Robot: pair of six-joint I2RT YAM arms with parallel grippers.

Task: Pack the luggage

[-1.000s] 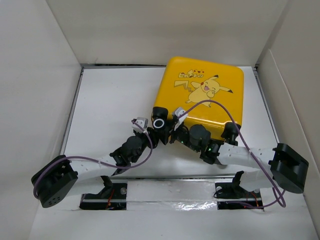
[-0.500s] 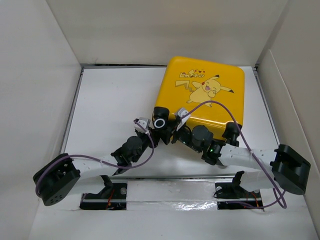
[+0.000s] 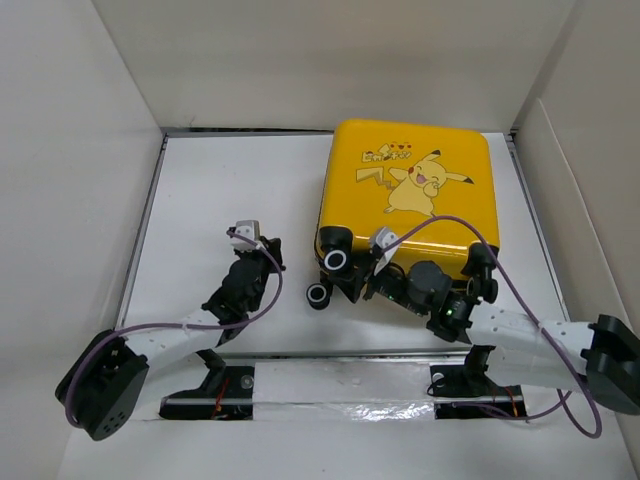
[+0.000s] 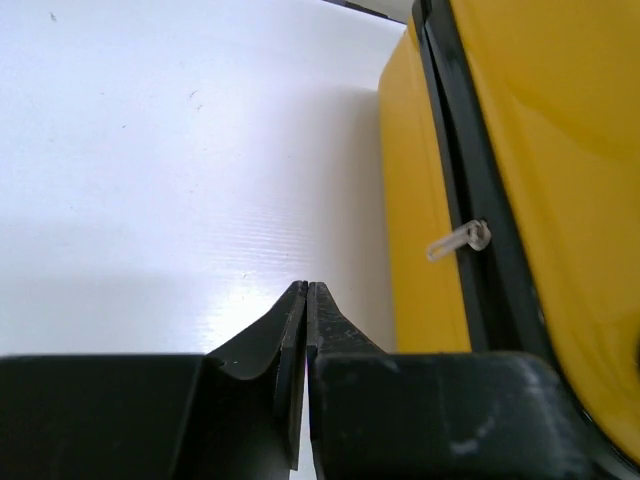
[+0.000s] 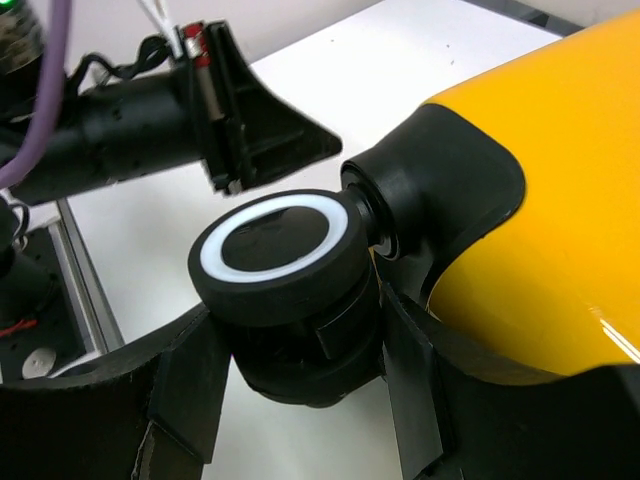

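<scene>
The luggage [image 3: 405, 185] is a yellow hard-shell suitcase with a Pikachu print. It lies flat and closed at the back right, its wheels toward me. My right gripper [image 3: 347, 280] is closed round its left caster wheel [image 5: 270, 250], with a finger on each side of the wheel block. My left gripper [image 3: 270, 250] is shut and empty, over the white table just left of the suitcase's side [image 4: 430, 200]. It also shows in the right wrist view [image 5: 270, 140], beside the wheel. A clear zipper pull [image 4: 458, 240] sticks out of the dark seam.
A second wheel [image 3: 320, 295] of the left caster shows below the first, and the right caster [image 3: 482, 275] sits by my right arm. White walls enclose the table on three sides. A metal rail [image 3: 340, 385] with both arm bases runs along the near edge.
The suitcase has turned squarer and shifted right and toward me, with my right gripper at its left caster. My left gripper has drawn back to the left, away from the wheel.
</scene>
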